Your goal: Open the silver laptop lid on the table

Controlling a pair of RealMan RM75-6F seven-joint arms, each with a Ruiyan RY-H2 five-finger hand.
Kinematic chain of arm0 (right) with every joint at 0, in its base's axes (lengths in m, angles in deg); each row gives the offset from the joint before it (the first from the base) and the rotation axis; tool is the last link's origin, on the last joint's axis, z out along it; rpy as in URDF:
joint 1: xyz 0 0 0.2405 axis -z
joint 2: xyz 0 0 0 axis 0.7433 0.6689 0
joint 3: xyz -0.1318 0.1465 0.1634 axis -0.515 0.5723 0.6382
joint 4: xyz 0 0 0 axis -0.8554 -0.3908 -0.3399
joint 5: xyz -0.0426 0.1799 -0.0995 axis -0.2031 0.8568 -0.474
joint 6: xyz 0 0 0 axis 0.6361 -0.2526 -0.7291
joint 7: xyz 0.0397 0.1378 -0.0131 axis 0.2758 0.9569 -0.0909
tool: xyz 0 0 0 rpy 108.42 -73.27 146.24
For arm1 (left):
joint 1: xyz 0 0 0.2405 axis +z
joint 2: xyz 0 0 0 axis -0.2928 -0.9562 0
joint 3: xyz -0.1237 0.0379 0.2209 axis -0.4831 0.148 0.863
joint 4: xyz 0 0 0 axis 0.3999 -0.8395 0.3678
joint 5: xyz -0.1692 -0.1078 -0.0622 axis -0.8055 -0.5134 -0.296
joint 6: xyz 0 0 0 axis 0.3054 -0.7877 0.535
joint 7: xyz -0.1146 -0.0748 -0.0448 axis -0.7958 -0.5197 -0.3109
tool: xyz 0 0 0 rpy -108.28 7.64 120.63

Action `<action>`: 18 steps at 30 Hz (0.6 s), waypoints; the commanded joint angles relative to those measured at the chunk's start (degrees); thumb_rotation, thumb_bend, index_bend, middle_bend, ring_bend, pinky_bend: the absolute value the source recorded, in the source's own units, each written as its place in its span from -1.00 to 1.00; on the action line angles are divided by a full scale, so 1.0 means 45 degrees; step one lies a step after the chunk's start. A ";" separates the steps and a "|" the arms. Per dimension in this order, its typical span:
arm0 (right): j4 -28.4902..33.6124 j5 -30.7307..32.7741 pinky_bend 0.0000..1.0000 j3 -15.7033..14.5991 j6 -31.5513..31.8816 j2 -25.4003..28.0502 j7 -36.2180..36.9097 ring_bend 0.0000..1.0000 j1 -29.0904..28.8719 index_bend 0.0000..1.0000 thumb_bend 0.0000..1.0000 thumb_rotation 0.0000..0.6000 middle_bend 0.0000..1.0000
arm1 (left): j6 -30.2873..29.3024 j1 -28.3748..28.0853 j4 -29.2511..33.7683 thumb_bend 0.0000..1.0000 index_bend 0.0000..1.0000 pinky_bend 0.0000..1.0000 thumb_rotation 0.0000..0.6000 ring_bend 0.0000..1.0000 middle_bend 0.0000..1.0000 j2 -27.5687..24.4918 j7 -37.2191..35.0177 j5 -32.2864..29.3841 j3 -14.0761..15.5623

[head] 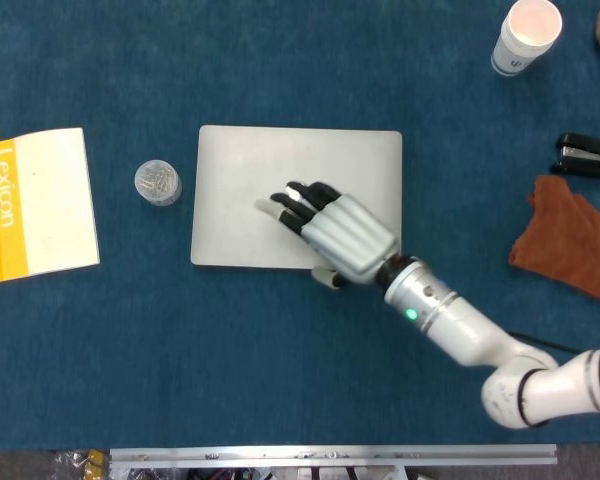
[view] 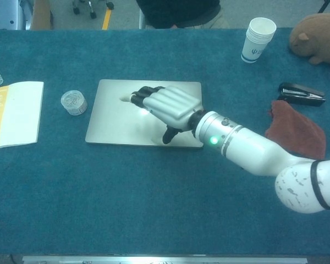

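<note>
The silver laptop (head: 250, 190) (view: 113, 115) lies flat on the blue table with its lid down. My right hand (head: 330, 232) (view: 168, 105) reaches in from the lower right and hovers over the lid's near right part. Its fingers (head: 280, 208) stretch out over the lid toward the far left, and I cannot tell whether they touch it. The thumb (view: 168, 135) points down at the laptop's near edge. The hand holds nothing. My left hand shows in neither view.
A yellow and white Lexicon booklet (head: 42, 203) and a small round clear container (head: 158, 183) lie left of the laptop. A paper cup (head: 526, 36), a black stapler (head: 587, 156), a brown cloth (head: 570, 238) and a plush toy (view: 318, 38) are on the right.
</note>
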 commanded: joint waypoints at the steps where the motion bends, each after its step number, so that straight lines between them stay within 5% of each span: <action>1: -0.0399 0.0354 -0.68 -0.0037 -0.0024 -0.0626 -0.0501 -0.89 -0.0324 -1.00 -0.57 1.00 -0.79 | -0.0041 0.0044 -0.0090 -0.23 -0.84 -0.86 1.00 -1.00 -0.89 0.0023 -0.0097 -0.0030 0.0010; 18: -0.2682 0.0611 -0.70 -0.0124 0.0411 -0.2564 -0.1545 -0.89 -0.0933 -1.00 -0.57 1.00 -0.80 | -0.0126 0.0223 -0.0801 -0.23 -0.84 -0.86 1.00 -1.00 -0.89 0.0275 -0.0750 -0.0152 0.0061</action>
